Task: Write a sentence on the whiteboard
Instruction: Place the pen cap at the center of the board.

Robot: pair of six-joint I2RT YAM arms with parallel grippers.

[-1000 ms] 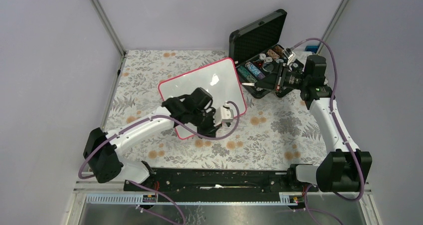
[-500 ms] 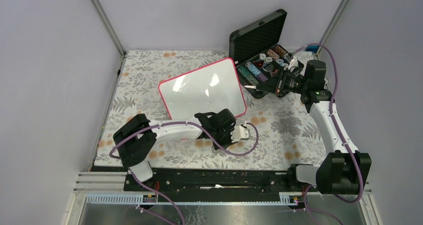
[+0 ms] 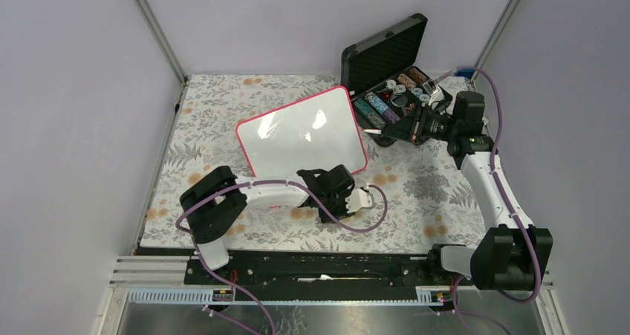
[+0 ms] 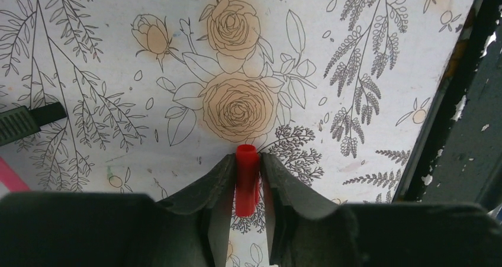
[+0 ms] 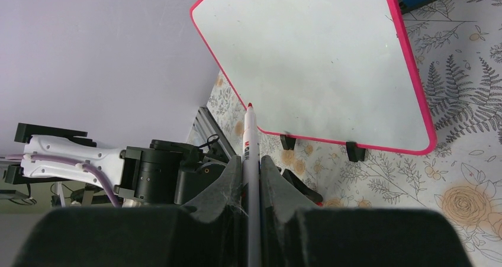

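The whiteboard (image 3: 301, 138) stands tilted at mid-table on two black clip feet (image 5: 288, 141); its face (image 5: 319, 60) is blank and no sentence shows on it. My right gripper (image 3: 395, 130) is shut on a white marker (image 5: 250, 137), whose red tip points at the board's right edge from a short way off. My left gripper (image 3: 330, 201) hangs low over the floral cloth just in front of the board. In the left wrist view it (image 4: 247, 160) is opening around a red marker cap (image 4: 247, 181).
An open black case (image 3: 386, 67) with small items stands at the back right, behind my right gripper. The table's near edge and black rail (image 4: 450, 101) lie close to my left gripper. One board foot (image 4: 29, 119) shows at its left.
My left arm has swung off the board's lower edge toward the near side and dropped low over the cloth with the cap. The right gripper with the marker has barely shifted.
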